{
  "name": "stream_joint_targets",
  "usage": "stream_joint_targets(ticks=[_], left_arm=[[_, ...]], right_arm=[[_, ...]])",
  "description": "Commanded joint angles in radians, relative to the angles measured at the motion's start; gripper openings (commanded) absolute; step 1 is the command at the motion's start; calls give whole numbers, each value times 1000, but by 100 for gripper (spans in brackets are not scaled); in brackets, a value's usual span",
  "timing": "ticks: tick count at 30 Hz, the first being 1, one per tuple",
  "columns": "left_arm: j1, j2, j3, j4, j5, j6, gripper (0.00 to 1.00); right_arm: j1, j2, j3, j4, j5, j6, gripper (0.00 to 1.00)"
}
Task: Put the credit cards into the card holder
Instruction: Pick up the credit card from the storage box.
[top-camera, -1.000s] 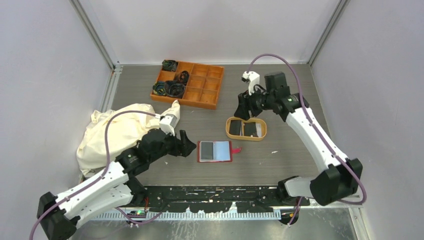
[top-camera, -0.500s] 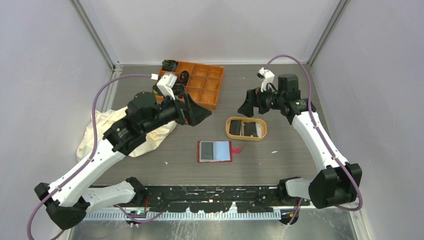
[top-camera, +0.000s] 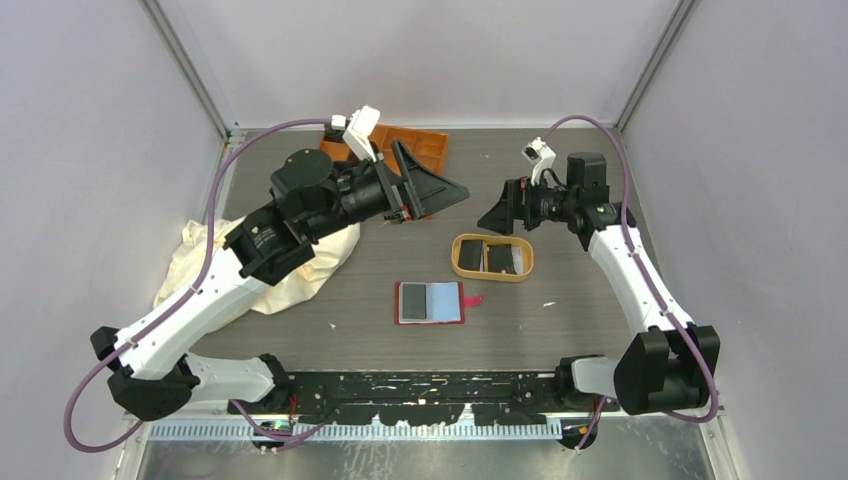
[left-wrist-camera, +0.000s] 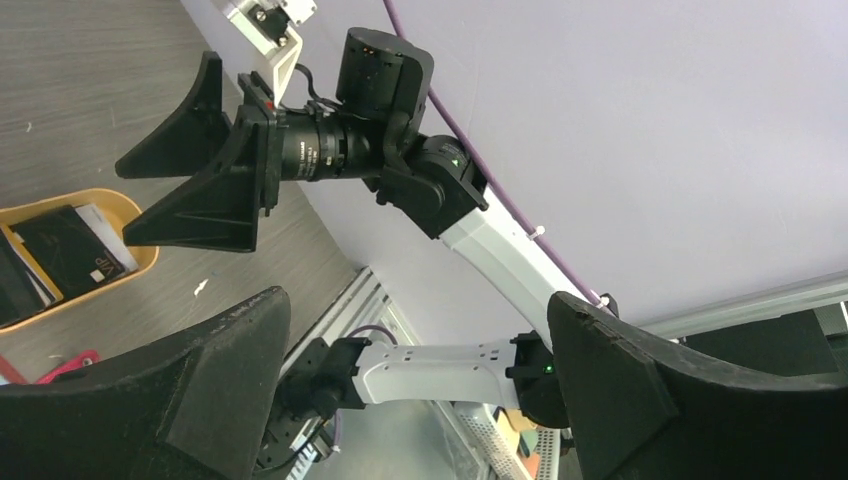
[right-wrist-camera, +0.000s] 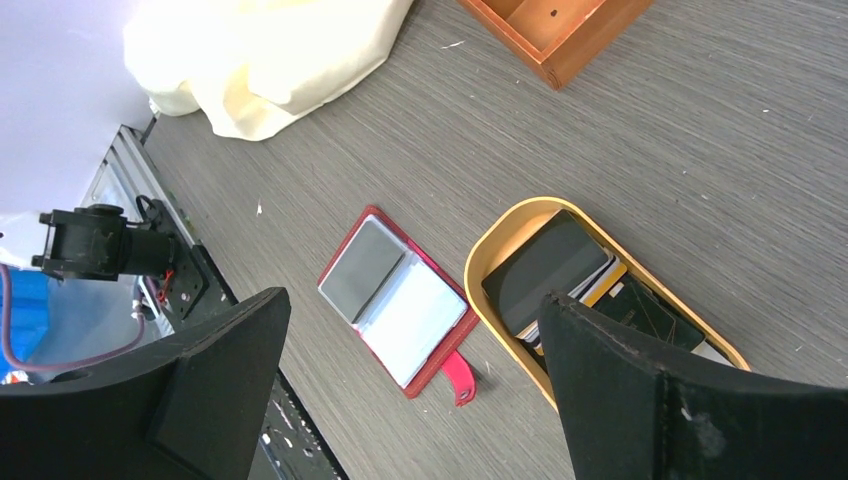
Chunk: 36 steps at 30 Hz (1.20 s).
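The room is bright and evenly lit, the light soft and coming from overhead. The pale walls (top-camera: 100, 100) look flat and washed. Shadows on the grey table (top-camera: 580, 320) are faint, soft-edged. Its grain shows clearly. The overhead view is sharp; in both wrist views the close black fingers (right-wrist-camera: 150, 400) blur slightly at their edges.

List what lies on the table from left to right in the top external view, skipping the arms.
cream cloth → card holder, lying open → tan oval tray holding the credit cards. The orange box at the back is left out: the left arm covers much of it.
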Motion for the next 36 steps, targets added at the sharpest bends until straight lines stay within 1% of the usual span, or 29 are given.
stream_joint_targets(ticks=[1, 4, 7, 9, 15, 22, 25, 27, 29, 32, 34, 36], left_arm=[[0, -38, -5, 46, 33, 5, 100], [0, -40, -10, 61, 88, 1, 100], [0, -72, -95, 124, 51, -1, 100], [2, -87, -134, 164, 52, 1, 100], [31, -72, -136, 215, 123, -22, 100], [37, -75, -141, 228, 131, 5, 98], [37, -83, -161, 231, 110, 76, 98], [46, -98, -210, 253, 76, 167, 99], [85, -110, -280, 295, 79, 272, 99], [160, -104, -387, 359, 126, 400, 97], [175, -85, -410, 322, 60, 489, 98], [173, -52, -393, 242, -4, 580, 99]], right_arm=[[-17, 22, 33, -2, -50, -38, 99], [-23, 46, 40, -23, -55, -76, 100], [-24, 67, 50, -41, -55, -96, 100], [-24, 73, 52, -44, -58, -99, 100], [-24, 63, 44, -36, -67, -96, 99], [-23, 65, 29, -18, -84, -90, 100], [-24, 69, -10, 52, -78, -55, 99], [-26, 74, -35, 86, -97, -72, 100], [-25, 85, -45, 95, -99, -81, 99], [-29, 100, -43, 80, -109, -103, 99], [-33, 102, -46, 76, -114, -107, 99], [-37, 106, -53, 82, -120, -96, 100]])
